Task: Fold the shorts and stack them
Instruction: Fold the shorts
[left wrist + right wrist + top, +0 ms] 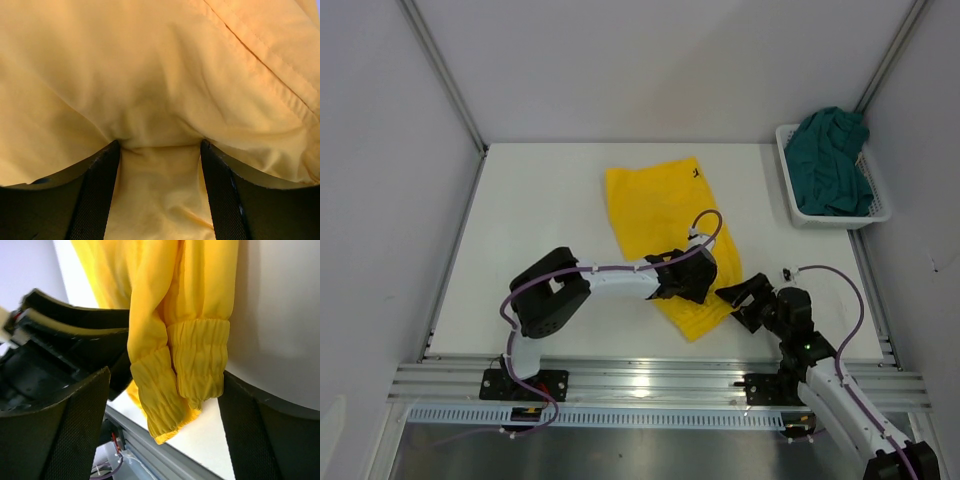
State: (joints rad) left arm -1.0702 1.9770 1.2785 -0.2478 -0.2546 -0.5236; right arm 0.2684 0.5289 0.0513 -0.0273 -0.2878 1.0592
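The yellow shorts [655,205] lie spread on the white table, running from the back centre toward the near right, with a small dark logo at the far corner. My left gripper [685,280] rests on their near part. In its wrist view its jaws stand open [159,150], with yellow cloth bunched over the tips and lying between the fingers [100,190]. My right gripper [735,297] is at the near right edge of the shorts, open [165,385], and the gathered elastic waistband [200,355] hangs loose between its fingers. The dark teal shorts [830,160] lie crumpled in the basket.
A white mesh basket [840,222] stands at the table's back right corner against the wall. Metal rails run along the near table edge [650,375] just below the shorts' near corner. Both arms are close together over the near right part of the table.
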